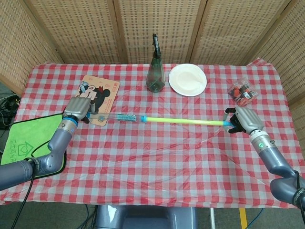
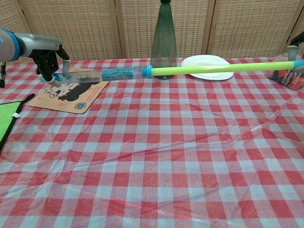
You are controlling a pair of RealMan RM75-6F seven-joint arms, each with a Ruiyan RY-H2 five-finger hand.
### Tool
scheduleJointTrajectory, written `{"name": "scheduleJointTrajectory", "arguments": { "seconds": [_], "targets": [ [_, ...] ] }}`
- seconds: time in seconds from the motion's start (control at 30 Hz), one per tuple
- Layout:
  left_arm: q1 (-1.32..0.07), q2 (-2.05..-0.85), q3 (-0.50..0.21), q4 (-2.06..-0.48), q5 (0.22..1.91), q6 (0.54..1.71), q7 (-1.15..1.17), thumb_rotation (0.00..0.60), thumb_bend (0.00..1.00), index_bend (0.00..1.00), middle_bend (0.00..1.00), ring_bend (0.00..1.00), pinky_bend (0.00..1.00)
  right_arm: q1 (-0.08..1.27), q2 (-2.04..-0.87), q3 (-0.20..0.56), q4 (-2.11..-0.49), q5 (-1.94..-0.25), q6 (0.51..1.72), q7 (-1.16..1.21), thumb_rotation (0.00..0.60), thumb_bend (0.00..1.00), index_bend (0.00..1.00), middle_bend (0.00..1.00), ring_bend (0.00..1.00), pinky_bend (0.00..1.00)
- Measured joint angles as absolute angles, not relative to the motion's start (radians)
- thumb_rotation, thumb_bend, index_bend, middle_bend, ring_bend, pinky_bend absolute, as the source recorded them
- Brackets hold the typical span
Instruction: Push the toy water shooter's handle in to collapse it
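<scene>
Held across frame centre above the desk (image 1: 157,157): water shooter (image 1: 125,117), left hand (image 1: 77,108) gripping its clear barrel, right hand (image 1: 243,119) clasping the yellow handle (image 1: 183,121). Upper centre: bottle (image 1: 155,71), empty white plate (image 1: 187,79).

A table in red-checked cloth (image 1: 157,157) bears a green bottle (image 1: 155,71), white plate (image 1: 187,79), cartoon mat (image 1: 97,98), green towel (image 1: 26,140).

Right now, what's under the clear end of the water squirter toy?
Under the clear barrel, near the left hand, lies a cartoon mat on the checkered tablecloth. The hand covers the barrel's tip and part of the mat.
</scene>
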State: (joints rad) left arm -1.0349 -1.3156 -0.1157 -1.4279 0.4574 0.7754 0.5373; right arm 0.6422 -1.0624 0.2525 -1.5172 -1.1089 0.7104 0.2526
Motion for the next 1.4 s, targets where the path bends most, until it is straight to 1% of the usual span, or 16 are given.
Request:
{"name": "scheduleJointTrajectory", "arguments": {
  "seconds": [0.13,0.37,0.63,0.9,1.23,1.4],
  "targets": [
    [-1.037,-1.303,-0.119,-1.458,0.451,0.782,0.534,0.6,0.36,0.62,0.79,0.67,0.54,0.648,-1.06,0.252,-1.539,-1.11,0.718,0.233,0.6,0.49,0.85,1.0,0.99,0.67],
    [-1.052,-1.292,-0.118,-1.508,0.391,0.808,0.55,0.6,0.36,0.62,0.8,0.68,0.55,0.664,-1.056,0.249,-1.581,-1.08,0.726,0.173,0.6,0.49,0.85,1.0,0.99,0.67],
    [-1.078,-1.301,-0.122,-1.56,0.31,0.863,0.584,0.6,0.36,0.62,0.8,0.68,0.55,0.682,-1.065,0.24,-1.625,-1.051,0.735,0.111,0.6,0.49,0.85,1.0,0.99,0.67],
    [-1.098,-1.31,-0.13,-1.615,0.267,0.903,0.607,0.6,0.37,0.62,0.8,0.68,0.56,0.7,-1.076,0.229,-1.669,-1.027,0.747,0.056,0.6,0.49,0.85,1.0,0.99,0.67],
    [-1.114,-1.289,-0.147,-1.664,0.235,0.921,0.619,0.6,0.38,0.62,0.8,0.68,0.56,0.719,-1.088,0.22,-1.703,-1.047,0.733,0.049,0.6,0.48,0.85,1.0,0.99,0.66],
    [-1.113,-1.29,-0.157,-1.671,0.215,0.908,0.599,0.6,0.39,0.62,0.8,0.68,0.56,0.728,-1.092,0.219,-1.718,-1.065,0.721,0.062,0.6,0.48,0.85,1.0,0.99,0.66]
  ]
}}
